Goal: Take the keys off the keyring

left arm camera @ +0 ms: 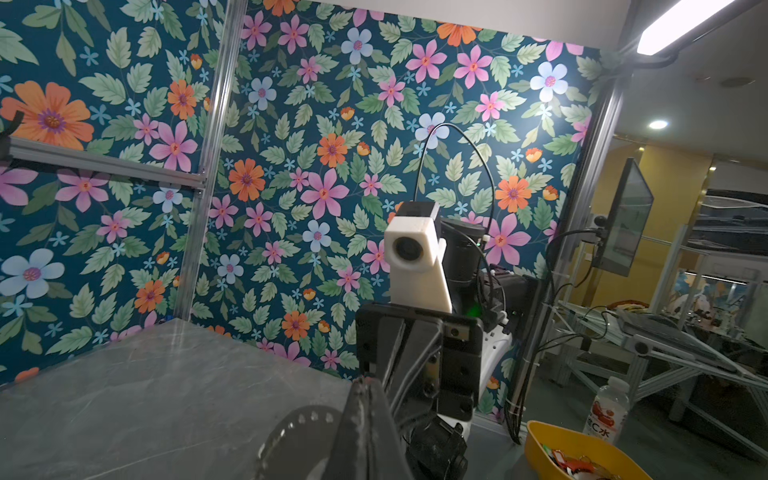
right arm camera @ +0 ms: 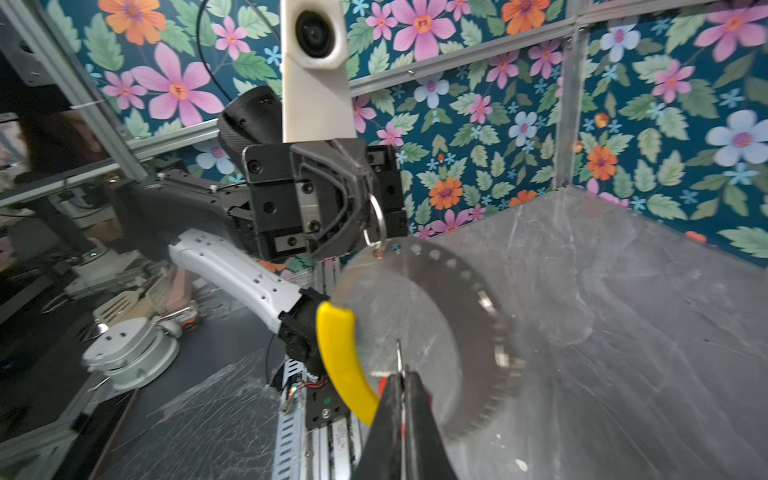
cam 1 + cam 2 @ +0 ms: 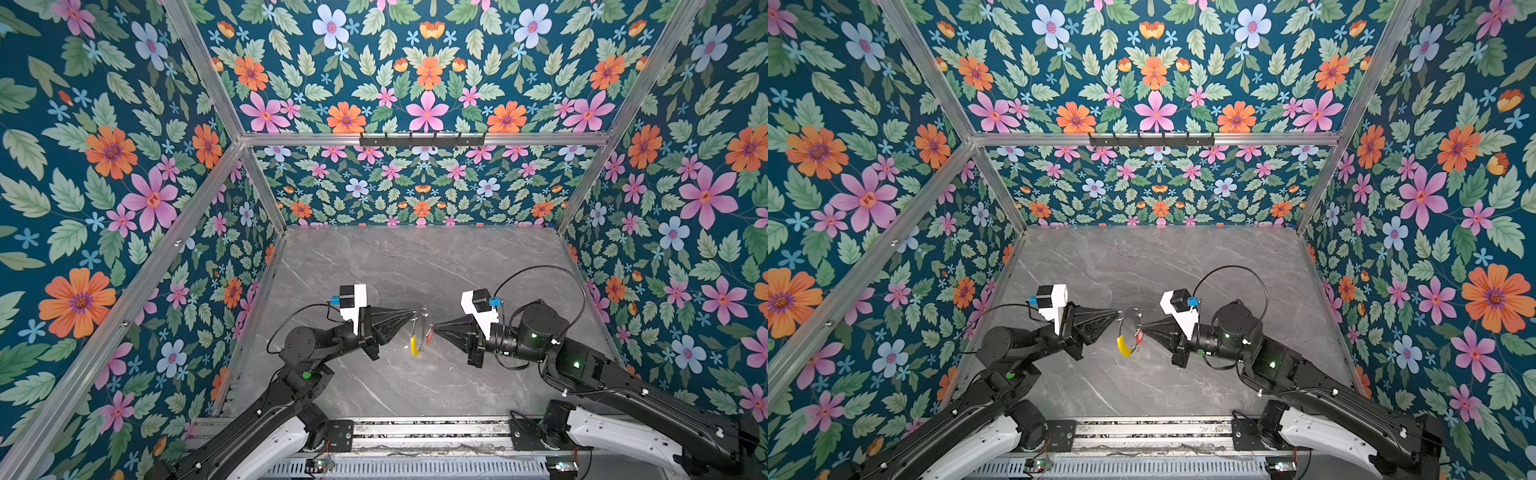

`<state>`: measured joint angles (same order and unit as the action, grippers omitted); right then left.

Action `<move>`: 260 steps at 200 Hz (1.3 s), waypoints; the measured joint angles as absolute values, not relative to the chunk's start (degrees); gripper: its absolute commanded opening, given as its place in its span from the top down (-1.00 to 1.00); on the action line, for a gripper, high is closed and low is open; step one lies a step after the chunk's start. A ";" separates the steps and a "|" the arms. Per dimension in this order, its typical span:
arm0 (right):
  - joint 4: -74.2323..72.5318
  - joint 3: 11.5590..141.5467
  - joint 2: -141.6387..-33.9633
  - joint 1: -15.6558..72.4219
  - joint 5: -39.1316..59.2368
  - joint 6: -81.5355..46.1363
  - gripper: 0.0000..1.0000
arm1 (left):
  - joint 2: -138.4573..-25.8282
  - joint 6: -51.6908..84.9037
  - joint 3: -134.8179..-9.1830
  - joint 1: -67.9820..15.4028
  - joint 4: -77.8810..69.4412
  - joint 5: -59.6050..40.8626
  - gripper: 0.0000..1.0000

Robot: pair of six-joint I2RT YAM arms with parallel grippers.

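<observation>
Looking down in both top views, I find the keyring (image 3: 1124, 347) in the air above the grey desk (image 3: 374, 270), about the middle of it, held between my two arms and standing nearly on edge. Its yellow arc (image 3: 414, 345) is on the lower side, toward the near edge of the desk. The left end effector (image 3: 412, 314) is fully closed, and in the right wrist view I see it pinching a small split ring (image 2: 376, 220) that hangs through the rim of the keyring at its top. The right end effector (image 3: 433, 331) is also fully closed. It comes from the opposite side and grips the key with the red tag (image 3: 1139, 336). In its own wrist view a thin silvery edge stands out between the closed jaws, with a bit of red just beside it, but I cannot tell if this metal is the key itself or its little ring. The two tips are near each other, not touching. In the left wrist view the keyring rim is only a blurred band.
</observation>
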<state>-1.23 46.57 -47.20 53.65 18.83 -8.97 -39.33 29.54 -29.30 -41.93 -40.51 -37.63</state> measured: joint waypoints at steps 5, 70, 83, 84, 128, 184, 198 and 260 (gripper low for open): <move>-0.78 46.39 -46.68 52.84 18.46 -8.84 1.00 | -39.09 29.26 -29.30 -41.93 -39.70 -37.39 1.00; 0.71 42.00 -46.54 38.09 21.04 -13.02 1.00 | -37.10 26.85 -26.96 -41.91 -35.31 -34.11 1.00; -0.45 39.46 -48.56 36.77 22.48 -14.33 1.00 | -36.60 26.81 -26.35 -41.91 -35.14 -33.45 1.00; -0.54 39.31 -48.73 36.73 22.52 -14.44 1.00 | -36.58 26.81 -26.30 -41.91 -35.11 -33.41 1.00; -9.69 30.76 -61.80 36.05 27.14 -21.34 1.00 | -35.88 26.68 -25.34 -41.91 -35.09 -31.83 1.00; -23.77 28.71 -82.98 36.64 30.74 -27.66 1.00 | -35.18 26.70 -23.27 -41.91 -35.09 -30.55 1.00; -25.47 29.47 -86.54 36.67 30.89 -28.82 1.00 | -35.09 26.70 -23.09 -41.91 -35.09 -30.28 1.00; -24.58 31.22 -84.51 36.95 26.37 -30.22 0.20 | -34.85 26.68 -22.90 -41.93 -34.52 -29.32 1.00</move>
